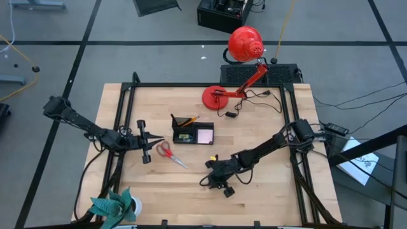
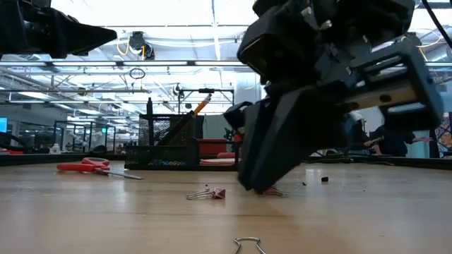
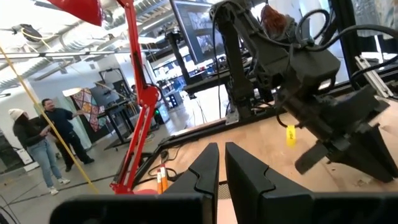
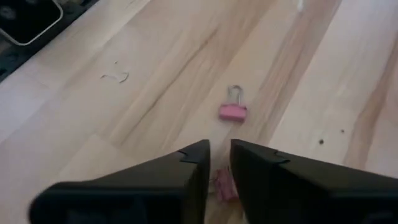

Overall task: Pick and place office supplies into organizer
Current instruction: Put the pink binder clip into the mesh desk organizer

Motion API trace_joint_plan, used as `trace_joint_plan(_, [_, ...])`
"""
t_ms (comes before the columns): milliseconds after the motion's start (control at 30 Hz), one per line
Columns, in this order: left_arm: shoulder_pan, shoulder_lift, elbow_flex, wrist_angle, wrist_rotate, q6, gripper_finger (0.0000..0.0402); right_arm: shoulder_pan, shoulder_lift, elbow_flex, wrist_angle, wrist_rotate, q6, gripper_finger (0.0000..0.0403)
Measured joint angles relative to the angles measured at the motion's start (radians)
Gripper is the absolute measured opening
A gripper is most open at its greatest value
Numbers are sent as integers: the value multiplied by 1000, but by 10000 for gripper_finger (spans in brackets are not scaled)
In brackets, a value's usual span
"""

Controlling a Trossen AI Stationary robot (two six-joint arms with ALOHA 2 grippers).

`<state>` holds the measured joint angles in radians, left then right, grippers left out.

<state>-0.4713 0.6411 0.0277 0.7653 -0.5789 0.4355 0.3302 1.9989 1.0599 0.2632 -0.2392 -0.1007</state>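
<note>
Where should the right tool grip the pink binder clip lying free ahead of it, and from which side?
Grip the pink binder clip across its pink body, coming straight down from above. It lies flat on the table, its wire loop sticking out at one end, so the body's two side edges look like the best faces to pinch. The right tool is already low, pointing down just short of it; a second clip sits between its fingertips.

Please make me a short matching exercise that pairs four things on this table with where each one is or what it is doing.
Things:
1. red-handled scissors
2. black rectangular desk organizer
3. small pink binder clip
4. right gripper

Places or states:
A. lying alone on the wood ahead of the right arm's fingers
B. lowered to the table over a second pink clip
C. flat beside the left gripper
D. mid-table, holding an orange pencil and pink notepad

Pairs: 1-C, 2-D, 3-A, 4-B
</note>
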Motion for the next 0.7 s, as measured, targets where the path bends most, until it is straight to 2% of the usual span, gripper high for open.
trace_joint_plan(333, [0, 0, 0, -2, 0, 0, 35, -3, -70, 0, -69, 3, -17, 135])
trace_joint_plan(500, [0, 0, 0, -2, 0, 0, 35, -3, -71, -22, -84, 6, -18, 147])
trace_joint_plan(700, [0, 0, 0, -3, 0, 1, 35, -1, -65, -89, 38, 34, -5, 143])
